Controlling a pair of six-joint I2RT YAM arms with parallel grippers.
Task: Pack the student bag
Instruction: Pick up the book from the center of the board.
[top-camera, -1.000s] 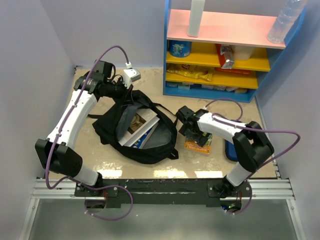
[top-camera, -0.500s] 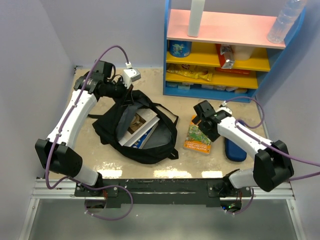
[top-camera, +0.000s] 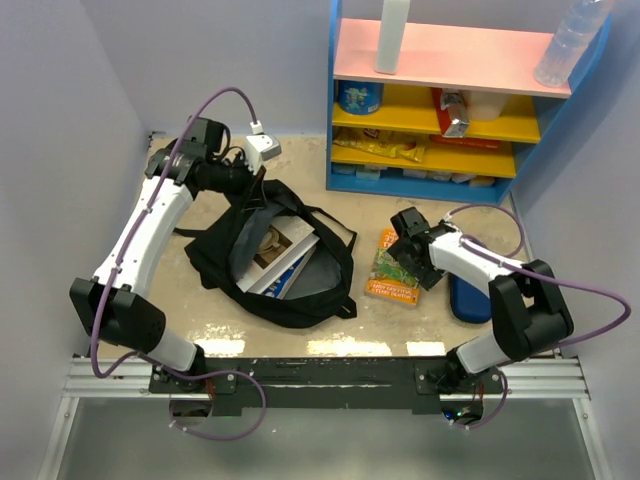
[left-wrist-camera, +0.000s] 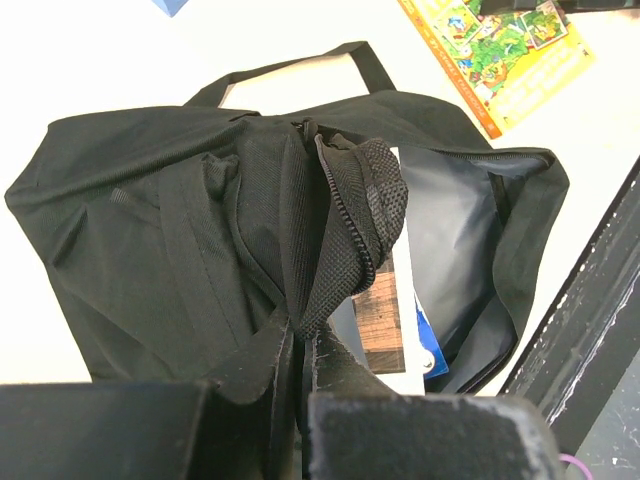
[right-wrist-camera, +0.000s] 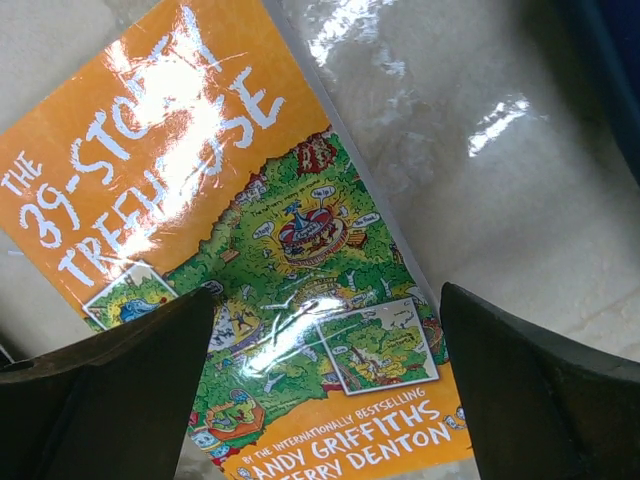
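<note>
The student bag (top-camera: 215, 255), a soft black backpack, lies open at centre left with books (top-camera: 283, 250) inside. My left gripper (top-camera: 256, 192) is shut on the bag's zipper edge at its far rim and holds the mouth up. In the left wrist view the pinched mesh flap (left-wrist-camera: 345, 230) rises from the gripper (left-wrist-camera: 300, 345), and the bag (left-wrist-camera: 150, 230) spreads beyond it. An orange picture book (top-camera: 388, 275) lies flat to the bag's right. My right gripper (top-camera: 414, 250) hovers open just above it, and in the right wrist view its fingers straddle the cover (right-wrist-camera: 250, 230).
A dark-blue pencil case (top-camera: 470, 300) lies right of the book, beside the right arm. A blue shelf unit (top-camera: 440, 100) with snacks and bottles stands at the back right. Walls close in on both sides. The metal mounting rail (top-camera: 320, 375) runs along the near edge.
My right gripper moved slightly right and is still over the orange book. The left gripper has kept its grip on the bag.
</note>
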